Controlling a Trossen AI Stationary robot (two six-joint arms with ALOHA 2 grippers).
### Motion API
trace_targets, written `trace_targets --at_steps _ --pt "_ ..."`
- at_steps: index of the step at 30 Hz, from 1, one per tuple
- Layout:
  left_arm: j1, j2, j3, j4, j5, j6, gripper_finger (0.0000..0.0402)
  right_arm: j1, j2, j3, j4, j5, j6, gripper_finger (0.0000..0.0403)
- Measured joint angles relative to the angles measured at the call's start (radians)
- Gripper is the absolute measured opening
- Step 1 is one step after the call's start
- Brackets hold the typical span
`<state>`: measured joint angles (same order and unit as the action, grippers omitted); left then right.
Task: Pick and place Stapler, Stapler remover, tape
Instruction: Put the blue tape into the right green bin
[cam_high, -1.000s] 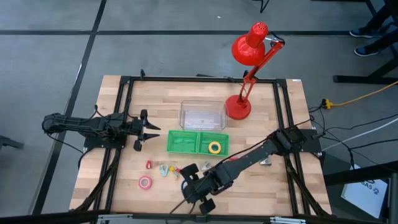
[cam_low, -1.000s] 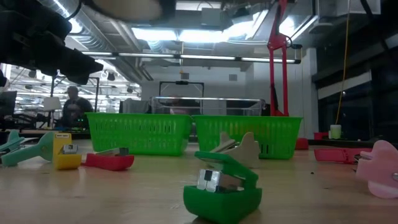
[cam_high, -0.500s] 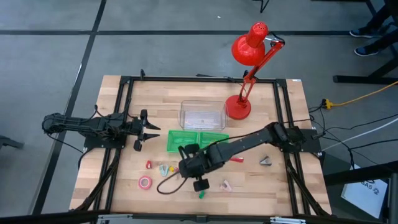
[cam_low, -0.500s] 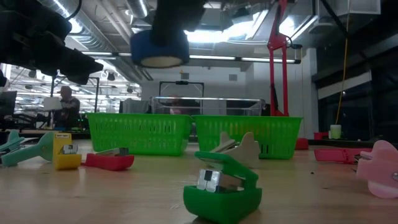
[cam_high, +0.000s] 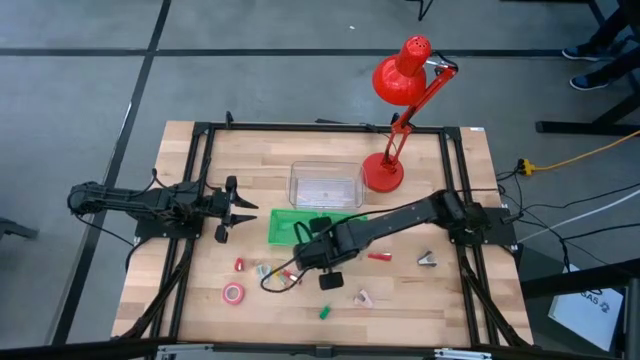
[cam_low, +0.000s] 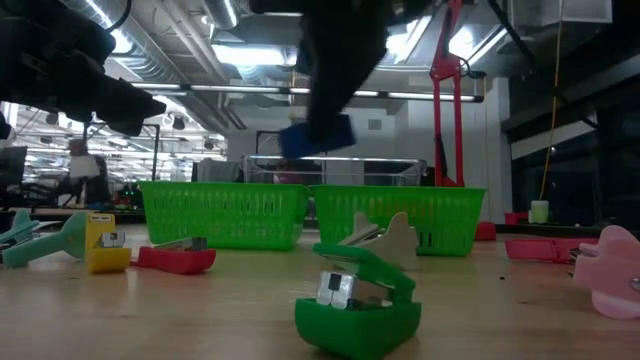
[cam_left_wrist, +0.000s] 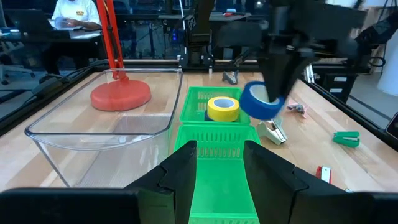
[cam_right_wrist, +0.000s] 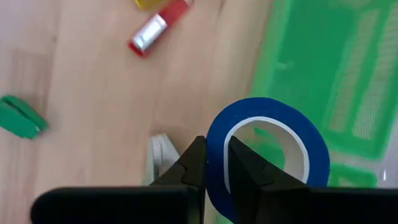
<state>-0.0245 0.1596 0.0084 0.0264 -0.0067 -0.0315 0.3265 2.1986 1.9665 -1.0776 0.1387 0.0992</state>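
We counted three tapes: a blue roll (cam_left_wrist: 252, 106), a yellow roll (cam_left_wrist: 222, 111) and a pink roll (cam_high: 233, 293). Near the lamp (cam_high: 400, 80) we saw two green baskets (cam_low: 225, 212) and one clear tub (cam_high: 325, 185).

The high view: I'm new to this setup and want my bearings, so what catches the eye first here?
The red desk lamp at the table's back edge stands out most. Next comes the right gripper, shut on a blue tape roll held above the edge of the green baskets, one of which holds a yellow tape roll. The left gripper waits at the table's left side.
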Motion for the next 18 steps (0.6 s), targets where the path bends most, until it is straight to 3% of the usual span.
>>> trace_targets --at_steps 11,18 --pt "0.000 0.000 0.000 -0.001 0.000 0.000 0.0130 -0.001 -0.361 -0.455 0.268 0.049 0.199 0.0040" --pt "0.000 0.000 0.000 0.000 0.000 0.000 0.0130 -0.003 -0.401 -0.613 0.324 0.032 0.233 0.0042"
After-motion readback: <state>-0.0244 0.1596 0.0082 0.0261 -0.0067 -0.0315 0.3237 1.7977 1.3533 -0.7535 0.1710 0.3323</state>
